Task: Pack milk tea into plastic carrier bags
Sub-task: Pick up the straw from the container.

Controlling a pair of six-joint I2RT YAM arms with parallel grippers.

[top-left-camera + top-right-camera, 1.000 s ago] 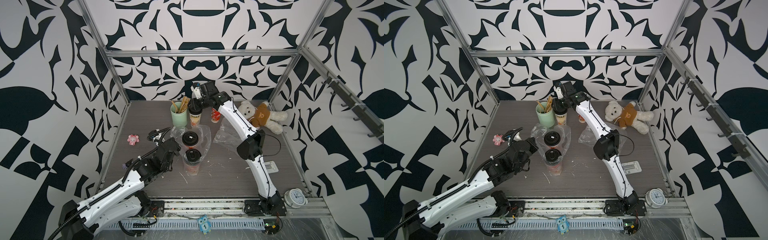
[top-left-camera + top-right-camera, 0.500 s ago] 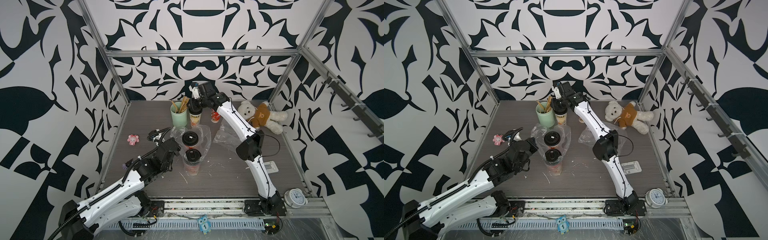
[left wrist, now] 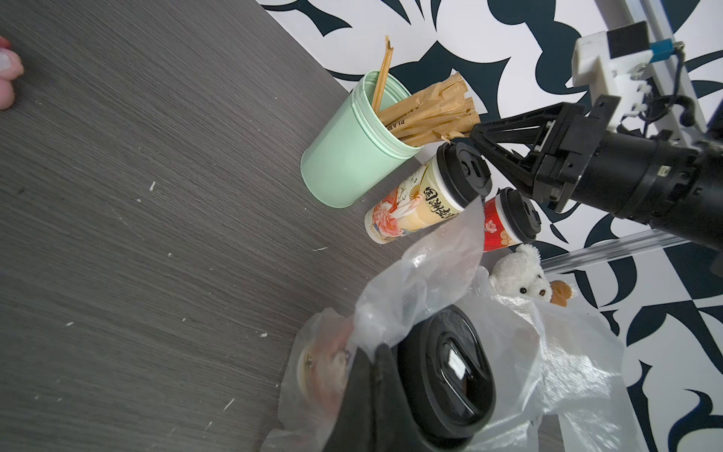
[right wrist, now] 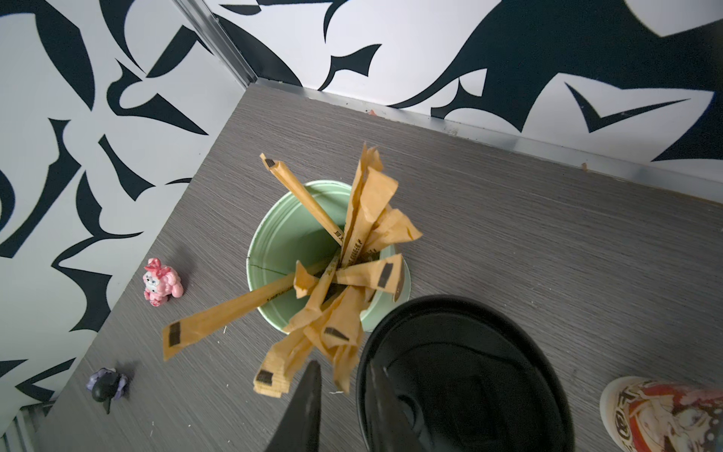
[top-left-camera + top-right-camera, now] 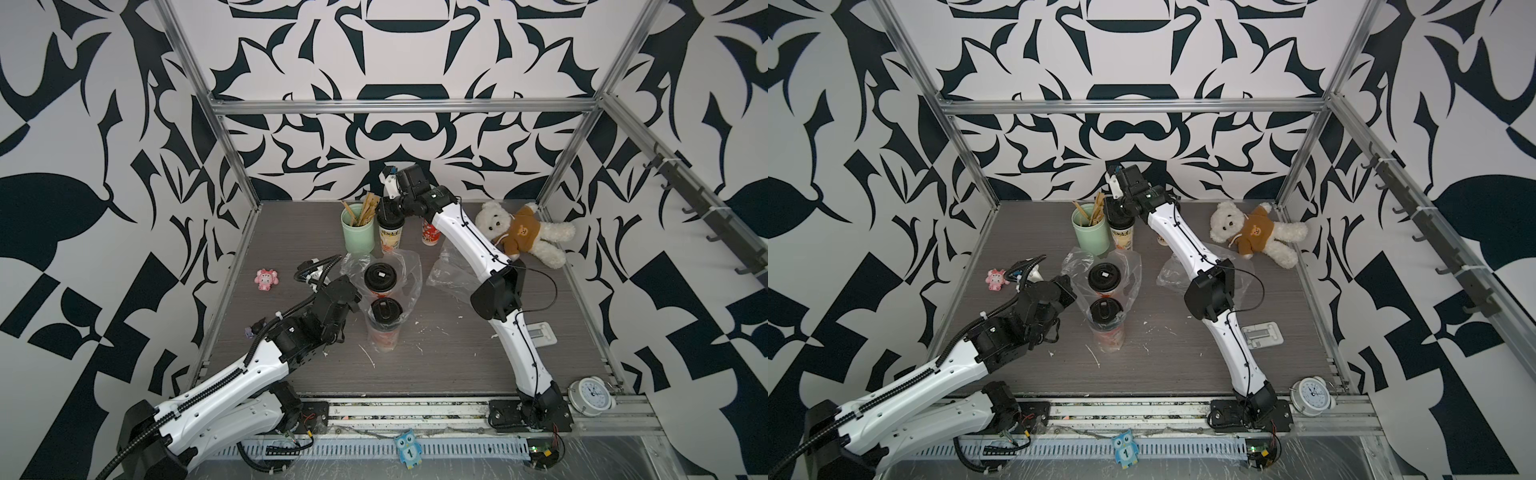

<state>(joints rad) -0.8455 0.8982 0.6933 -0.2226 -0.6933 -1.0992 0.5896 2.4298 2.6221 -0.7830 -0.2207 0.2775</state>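
Jaws pinch clear bag (image 3: 442, 254) — lidded cup (image 3: 450, 368) inside.

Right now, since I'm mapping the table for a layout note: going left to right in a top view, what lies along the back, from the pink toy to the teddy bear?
pink toy, mint-green holder of brown sticks, cream-yellow cup, red cup, teddy bear

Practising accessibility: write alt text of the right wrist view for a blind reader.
Fingers of the right gripper straddle the rim of a cup's black lid, beside a mint-green holder of brown paper-wrapped sticks; a pink toy sits farther off.
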